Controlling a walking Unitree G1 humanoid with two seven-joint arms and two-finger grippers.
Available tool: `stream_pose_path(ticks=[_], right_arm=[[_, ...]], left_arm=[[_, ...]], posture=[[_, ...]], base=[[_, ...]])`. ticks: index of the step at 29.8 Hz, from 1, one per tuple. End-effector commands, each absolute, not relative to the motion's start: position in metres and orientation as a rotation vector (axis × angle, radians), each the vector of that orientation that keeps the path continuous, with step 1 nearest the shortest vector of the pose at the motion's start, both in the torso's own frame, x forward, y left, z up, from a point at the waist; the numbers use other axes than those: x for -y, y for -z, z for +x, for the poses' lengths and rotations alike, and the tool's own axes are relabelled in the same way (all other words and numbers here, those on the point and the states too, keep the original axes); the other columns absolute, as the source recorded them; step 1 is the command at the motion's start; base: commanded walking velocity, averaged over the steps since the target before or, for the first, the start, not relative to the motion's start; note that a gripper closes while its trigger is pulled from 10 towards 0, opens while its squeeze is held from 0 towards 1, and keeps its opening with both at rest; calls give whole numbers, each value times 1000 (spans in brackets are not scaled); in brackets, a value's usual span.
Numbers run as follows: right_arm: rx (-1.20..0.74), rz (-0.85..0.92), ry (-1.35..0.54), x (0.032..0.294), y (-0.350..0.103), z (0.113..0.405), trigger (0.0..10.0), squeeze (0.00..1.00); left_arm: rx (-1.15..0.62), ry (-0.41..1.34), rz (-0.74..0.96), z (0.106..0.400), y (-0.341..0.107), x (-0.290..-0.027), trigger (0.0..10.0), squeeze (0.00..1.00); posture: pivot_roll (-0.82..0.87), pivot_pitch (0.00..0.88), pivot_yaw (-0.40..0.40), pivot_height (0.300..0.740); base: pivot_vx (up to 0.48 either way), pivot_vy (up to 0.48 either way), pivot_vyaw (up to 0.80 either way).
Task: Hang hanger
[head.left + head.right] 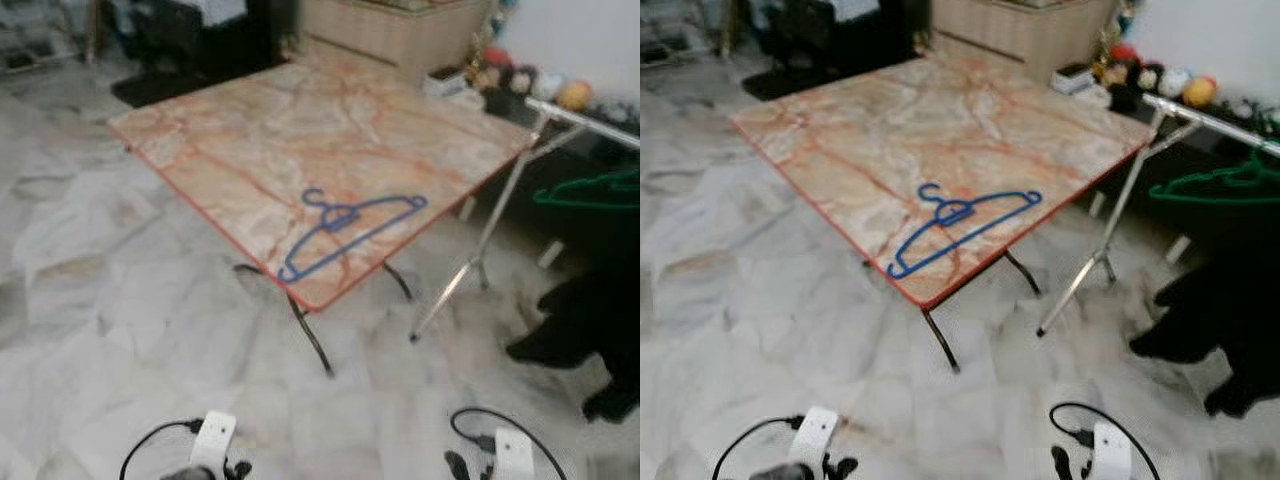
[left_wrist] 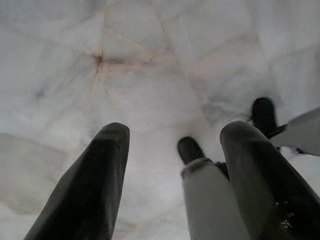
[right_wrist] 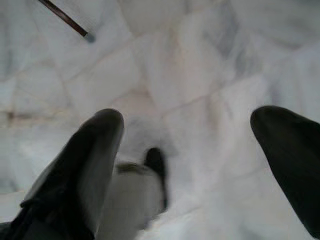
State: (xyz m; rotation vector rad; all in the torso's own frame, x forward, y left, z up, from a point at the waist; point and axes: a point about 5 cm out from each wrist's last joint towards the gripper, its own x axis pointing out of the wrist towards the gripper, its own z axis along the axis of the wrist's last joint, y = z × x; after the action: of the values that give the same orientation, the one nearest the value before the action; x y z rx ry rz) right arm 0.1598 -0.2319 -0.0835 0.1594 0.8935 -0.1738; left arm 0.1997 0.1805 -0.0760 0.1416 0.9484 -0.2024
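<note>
Square folding table (image 1: 250,120) with pinkish marbled top and red edging, centre and upper part of the frame, thin dark legs on pale marble floor (image 1: 90,330), blue hanger (image 1: 345,230) lying flat near the table's lower corner

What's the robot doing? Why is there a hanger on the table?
Nothing is being held yet. A blue hanger lies flat near the front corner of the table. A metal rack stands to the right, with a green hanger on it. The left pincer and right pincer both hang open above the floor, short of the table.
</note>
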Motion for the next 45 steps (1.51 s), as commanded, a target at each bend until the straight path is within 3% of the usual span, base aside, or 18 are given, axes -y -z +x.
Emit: stream_pose_path(ticks=[1, 41, 45], right_arm=[[-890, 145, 188, 239, 82, 159, 10000, 0], [-899, 146, 197, 234, 85, 155, 10000, 0], [-898, 145, 197, 235, 85, 155, 10000, 0]], left_arm=[[-949, 233, 143, 200, 77, -172, 10000, 0], [-961, 265, 177, 197, 78, -176, 10000, 0], [-961, 262, 184, 196, 78, -176, 10000, 0]], posture=[[-62, 0, 25, 740], [-80, 0, 50, 740], [-82, 0, 49, 740]], base=[[0, 0, -800], [0, 0, -800], [0, 0, 0]])
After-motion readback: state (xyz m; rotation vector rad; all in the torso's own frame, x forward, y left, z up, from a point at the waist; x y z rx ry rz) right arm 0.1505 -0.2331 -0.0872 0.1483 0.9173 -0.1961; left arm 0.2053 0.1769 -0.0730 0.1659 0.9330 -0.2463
